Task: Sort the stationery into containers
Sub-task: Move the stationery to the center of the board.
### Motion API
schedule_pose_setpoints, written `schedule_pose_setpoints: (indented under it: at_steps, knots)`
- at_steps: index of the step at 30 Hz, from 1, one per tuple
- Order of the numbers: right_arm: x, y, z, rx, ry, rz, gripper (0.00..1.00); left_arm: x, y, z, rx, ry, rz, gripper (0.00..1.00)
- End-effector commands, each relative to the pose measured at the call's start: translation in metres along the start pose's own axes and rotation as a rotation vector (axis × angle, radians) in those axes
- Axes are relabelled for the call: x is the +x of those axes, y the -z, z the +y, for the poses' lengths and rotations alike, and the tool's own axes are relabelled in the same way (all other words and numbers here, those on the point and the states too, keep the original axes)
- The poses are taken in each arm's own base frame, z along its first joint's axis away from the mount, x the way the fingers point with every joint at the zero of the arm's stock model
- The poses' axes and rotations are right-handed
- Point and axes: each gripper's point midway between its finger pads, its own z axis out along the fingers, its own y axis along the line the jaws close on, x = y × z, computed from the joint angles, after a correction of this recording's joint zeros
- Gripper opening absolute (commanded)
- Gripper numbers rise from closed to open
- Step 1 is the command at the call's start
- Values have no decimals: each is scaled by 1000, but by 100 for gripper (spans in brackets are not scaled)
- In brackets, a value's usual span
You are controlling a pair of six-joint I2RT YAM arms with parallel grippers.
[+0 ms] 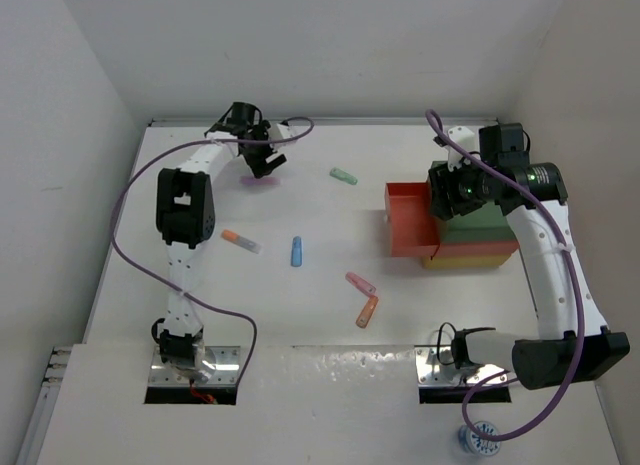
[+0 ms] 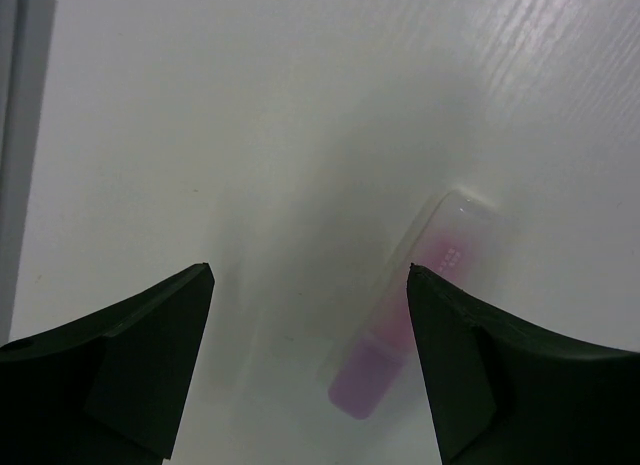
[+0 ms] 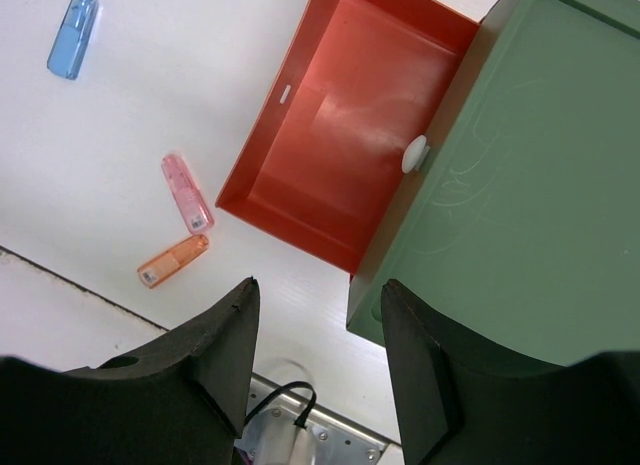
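Note:
A purple marker lies at the far left of the table, just below my left gripper. In the left wrist view the marker lies between the open fingers, close to the right one, and my left gripper hovers over it empty. A mint green marker, an orange marker with a clear cap, a blue marker, a pink marker and an orange marker lie scattered. The red-orange tray is pulled out of the stack, below the green tray and above the yellow tray. My right gripper is open and empty above the stack.
The right wrist view shows the empty red-orange tray, the green top with a white knob, and the blue, pink and orange markers. White walls enclose the table on the left, back and right.

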Motion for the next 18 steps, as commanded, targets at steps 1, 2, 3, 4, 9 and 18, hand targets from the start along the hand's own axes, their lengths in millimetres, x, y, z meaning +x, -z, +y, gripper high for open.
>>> schedule_pose_setpoints:
  at_steps: [1,2,3,4,9,18]
  knots:
    - [-1,-2,1,-8,24,-2,52,8,1,9,-7,-27,13,85]
    - [-3,-2,1,-8,25,-5,52,17,2,13,-11,-4,19,85]
    - [-2,-2,2,-9,25,-2,52,24,1,12,-4,8,27,84]
    - [-3,-2,2,-11,30,-4,52,30,3,14,-2,20,33,85]
    - [-4,-3,3,-14,34,-2,52,54,1,-1,59,59,56,84]
    - [-5,-4,3,-15,33,-3,52,62,9,-28,178,111,13,82]
